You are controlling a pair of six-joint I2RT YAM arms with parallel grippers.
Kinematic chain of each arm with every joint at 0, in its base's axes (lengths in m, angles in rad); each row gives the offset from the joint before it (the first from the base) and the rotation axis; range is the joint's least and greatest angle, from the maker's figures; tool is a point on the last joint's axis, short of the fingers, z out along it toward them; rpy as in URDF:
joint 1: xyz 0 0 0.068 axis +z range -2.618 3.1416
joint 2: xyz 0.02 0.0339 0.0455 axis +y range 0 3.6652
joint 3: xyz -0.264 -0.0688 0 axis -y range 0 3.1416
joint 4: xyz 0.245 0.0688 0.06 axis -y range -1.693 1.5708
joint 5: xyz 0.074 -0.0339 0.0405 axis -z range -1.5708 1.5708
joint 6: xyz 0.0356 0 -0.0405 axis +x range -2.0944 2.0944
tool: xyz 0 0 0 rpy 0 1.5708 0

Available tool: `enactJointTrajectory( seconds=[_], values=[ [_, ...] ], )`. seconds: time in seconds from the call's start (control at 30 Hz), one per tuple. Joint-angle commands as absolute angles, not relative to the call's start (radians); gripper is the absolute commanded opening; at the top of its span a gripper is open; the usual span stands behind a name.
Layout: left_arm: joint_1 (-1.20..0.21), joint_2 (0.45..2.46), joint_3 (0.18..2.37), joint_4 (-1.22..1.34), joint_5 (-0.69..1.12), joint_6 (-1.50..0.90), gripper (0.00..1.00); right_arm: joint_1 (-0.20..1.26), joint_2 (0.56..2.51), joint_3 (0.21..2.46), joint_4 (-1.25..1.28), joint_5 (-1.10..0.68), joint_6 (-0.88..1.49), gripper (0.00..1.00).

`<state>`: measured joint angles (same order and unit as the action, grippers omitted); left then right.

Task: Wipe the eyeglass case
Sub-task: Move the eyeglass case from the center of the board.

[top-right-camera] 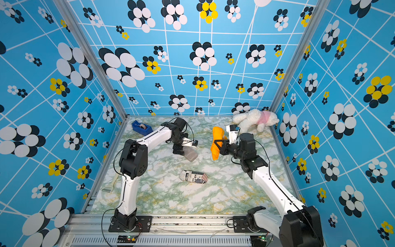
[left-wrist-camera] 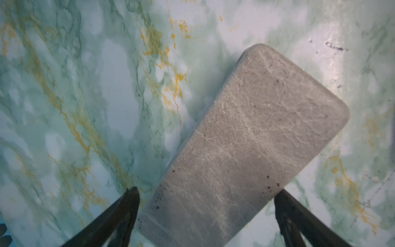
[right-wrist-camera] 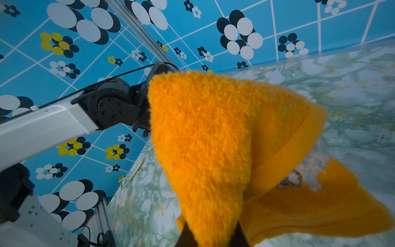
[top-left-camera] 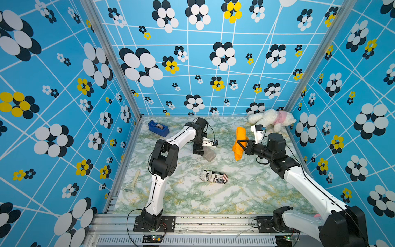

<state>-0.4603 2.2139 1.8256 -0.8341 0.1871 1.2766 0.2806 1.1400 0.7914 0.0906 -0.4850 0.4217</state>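
Nearest the arm bases the marbled table [top-left-camera: 192,198] is lying bare. A pale peeler [top-left-camera: 132,181] is resting by its left edge, and a newsprint-patterned pouch [top-left-camera: 213,176] is lying flat near the middle, untouched. Beyond the pouch, the grey eyeglass case [top-left-camera: 209,154] is lying flat on the table, scuffed and speckled on top. The left pincer [left-wrist-camera: 206,191] is standing over its far end with jaws spread wide. In the left wrist view the case is running skewed between the two tips, with a sliver of table showing on each side, so nothing is being gripped. To the right of the case and apart from it, the right pincer [top-left-camera: 239,143] is clamping a fluffy orange cloth [right-wrist-camera: 203,139] well above the table, with folds drooping both ways from the grip. At the far side a blue tape dispenser [top-left-camera: 158,127] is sitting in the left corner and a white plush dog [top-left-camera: 269,118] in the right. The step in hand is probably securing the case, with wiping not yet begun. The next move is calling for the left jaws to close squarely on the case's long sides. Given the skew, it may twist unless the wrist turns first. The cloth should then be coming down and across the top.
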Motion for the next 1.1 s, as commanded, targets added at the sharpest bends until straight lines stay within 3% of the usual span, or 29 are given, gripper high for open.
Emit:
enactJointTrajectory(
  seconds=[0.0, 0.27, 0.5, 0.7, 1.07],
  values=[
    [-0.461, 2.260, 1.867, -0.886, 0.213, 1.286, 1.00, 0.276, 1.150, 0.819, 0.090, -0.503, 0.397, 0.00],
    [-0.454, 2.323, 1.927, -0.902, 0.242, 1.266, 1.00, 0.275, 1.186, 0.815, 0.089, -0.499, 0.396, 0.00],
    [-0.439, 2.308, 1.877, -0.906, 0.271, 1.223, 0.93, 0.259, 1.224, 0.830, 0.090, -0.495, 0.408, 0.00],
    [-0.448, 2.297, 1.869, -0.911, 0.321, 1.152, 0.78, 0.253, 1.241, 0.836, 0.071, -0.499, 0.425, 0.00],
    [-0.539, 2.295, 1.920, -0.952, 0.369, 1.017, 0.76, 0.253, 1.218, 0.842, 0.024, -0.470, 0.431, 0.00]
  ],
)
